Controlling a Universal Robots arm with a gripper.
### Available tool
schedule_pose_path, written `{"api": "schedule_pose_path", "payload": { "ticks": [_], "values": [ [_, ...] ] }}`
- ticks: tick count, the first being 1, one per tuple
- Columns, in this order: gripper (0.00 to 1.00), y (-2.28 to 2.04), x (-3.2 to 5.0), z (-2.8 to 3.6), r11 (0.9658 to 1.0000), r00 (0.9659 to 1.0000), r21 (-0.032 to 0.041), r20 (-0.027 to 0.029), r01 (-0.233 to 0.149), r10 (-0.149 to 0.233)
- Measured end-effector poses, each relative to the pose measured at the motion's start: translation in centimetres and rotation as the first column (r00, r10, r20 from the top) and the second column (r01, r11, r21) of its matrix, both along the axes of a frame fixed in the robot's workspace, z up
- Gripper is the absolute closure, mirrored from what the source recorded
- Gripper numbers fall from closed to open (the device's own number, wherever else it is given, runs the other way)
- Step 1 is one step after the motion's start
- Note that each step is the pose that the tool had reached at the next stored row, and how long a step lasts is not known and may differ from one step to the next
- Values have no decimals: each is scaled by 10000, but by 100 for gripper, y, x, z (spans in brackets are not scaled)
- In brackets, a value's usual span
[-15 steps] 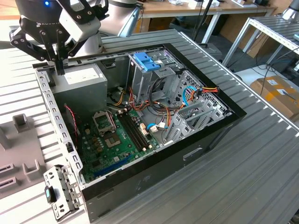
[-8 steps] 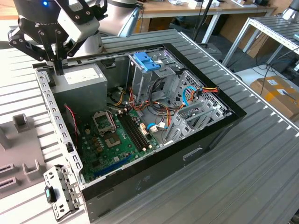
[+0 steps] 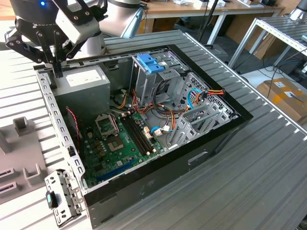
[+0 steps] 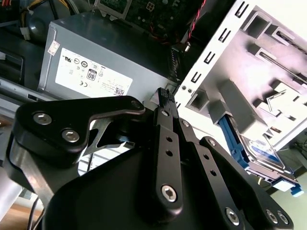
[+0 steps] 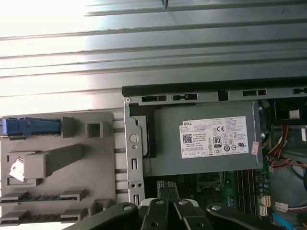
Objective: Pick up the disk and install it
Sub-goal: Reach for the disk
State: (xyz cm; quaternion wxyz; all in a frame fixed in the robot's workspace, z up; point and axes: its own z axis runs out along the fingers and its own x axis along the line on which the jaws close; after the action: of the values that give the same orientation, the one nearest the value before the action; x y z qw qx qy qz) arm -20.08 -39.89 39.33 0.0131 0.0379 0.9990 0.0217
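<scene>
Black jaws near power supply

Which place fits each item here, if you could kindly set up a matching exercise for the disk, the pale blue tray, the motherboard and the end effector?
1 disk
2 pale blue tray
3 motherboard
4 end effector

A floor of the open case
B close to the power supply
C grey fixture outside the case
D top of the drive cage

Pairs: 1-C, 2-D, 3-A, 4-B.

Your gripper [image 3: 57, 71] points straight down, its fingers [image 4: 165, 139] pressed together and holding nothing. Your arm [image 3: 117, 17] rises close beside it.
</scene>
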Motion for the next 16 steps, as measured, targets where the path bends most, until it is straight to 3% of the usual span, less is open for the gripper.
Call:
{"api": "schedule_pose_path", "payload": {
  "ticks": [16],
  "values": [
    [89,0,-99,0,10000,10000,0,0,0,0]
  ]
}}
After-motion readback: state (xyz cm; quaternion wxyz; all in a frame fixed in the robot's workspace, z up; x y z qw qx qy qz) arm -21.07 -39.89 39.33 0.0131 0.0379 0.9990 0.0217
